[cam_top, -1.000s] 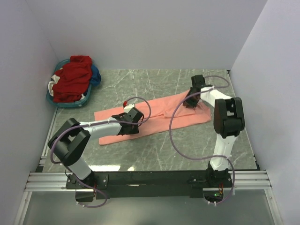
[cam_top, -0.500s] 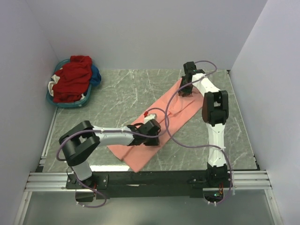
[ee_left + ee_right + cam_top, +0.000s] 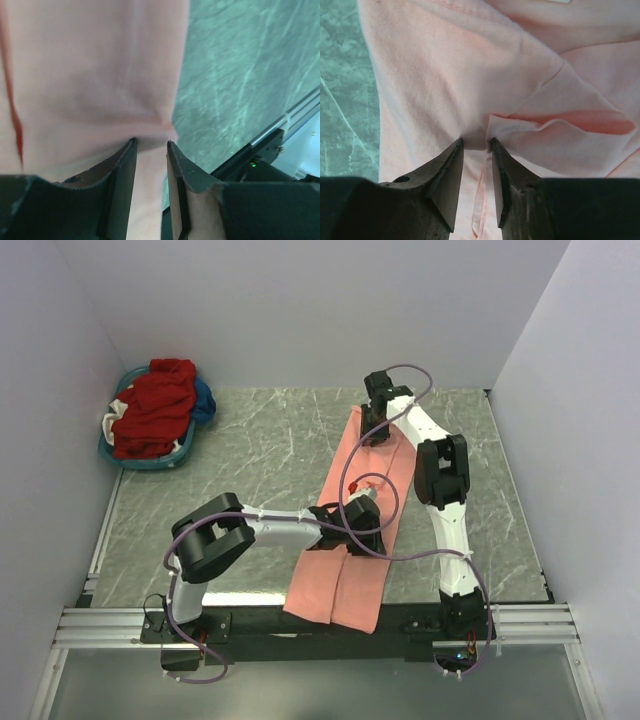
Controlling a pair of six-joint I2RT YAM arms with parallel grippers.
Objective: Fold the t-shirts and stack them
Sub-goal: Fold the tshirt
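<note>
Since a second ago the salmon-pink t-shirt (image 3: 335, 590) has swung round from lying crosswise on the table (image 3: 250, 460) to running lengthways, far to near. Both my arms have swung with it, the left in toward the middle and the right out toward the far wall.

The shirt is now a long folded strip on the right half of the table. Its near end hangs over the table's near edge and covers part of the black rail (image 3: 250, 622) there.

My left tool (image 3: 151, 141) is pressed onto the cloth a little above that overhanging end. Its two fingers are a little apart, with nothing pinched between them. They sit close to the shirt's side edge, with bare marble just beyond.

My right tool (image 3: 476, 141) presses on the far end of the strip the same way, fingers a little apart. Creases fan out from the fingertips, and a darker pleat lies just to one side.

Well apart, in the far left corner, stands the teal basket (image 3: 160, 462). A dark red t-shirt (image 3: 155, 410) is heaped in it and a blue t-shirt (image 3: 204, 400) shows behind. Something pale shows at the basket's left rim, possibly another cloth, but it is too small to tell.
</note>
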